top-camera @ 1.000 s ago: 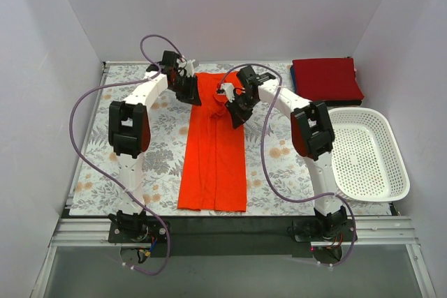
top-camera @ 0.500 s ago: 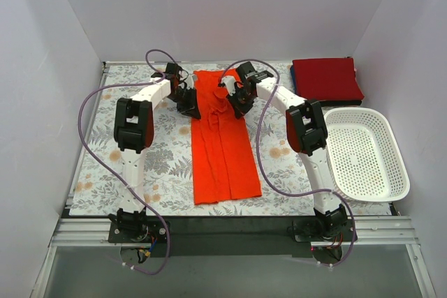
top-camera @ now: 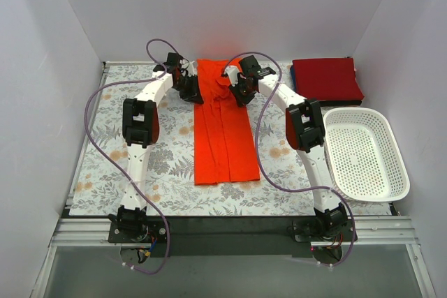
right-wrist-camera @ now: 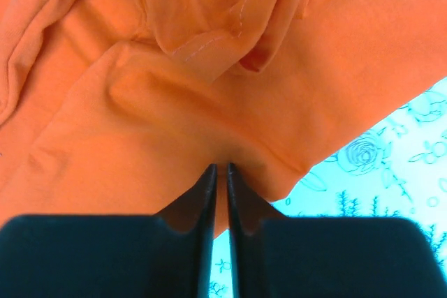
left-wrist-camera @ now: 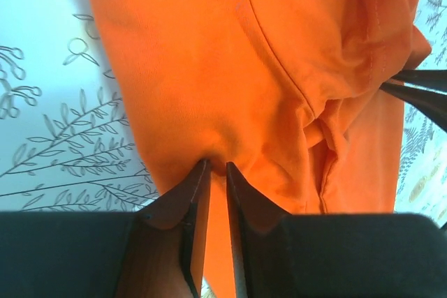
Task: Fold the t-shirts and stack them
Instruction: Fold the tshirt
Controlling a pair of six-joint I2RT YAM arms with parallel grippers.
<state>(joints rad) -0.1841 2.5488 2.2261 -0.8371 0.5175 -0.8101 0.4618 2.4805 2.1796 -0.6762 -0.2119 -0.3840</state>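
The bright orange-red t-shirt lies as a long narrow strip down the middle of the floral cloth. My left gripper is just opening at its far left edge; the left wrist view shows the jaws slightly apart at the orange fabric. My right gripper is just opening at its far right edge, and the right wrist view shows the same small gap at the fabric. A folded crimson t-shirt lies at the far right on something blue. The blue shirt is mostly hidden under it.
A white perforated basket stands at the right. The floral cloth covers the table. Purple cables loop from both arms over the cloth. Grey walls close in the back and sides.
Both grippers have moved toward the far edge, dragging the orange-red shirt with them. Its near hem has slid away from the table's front edge.
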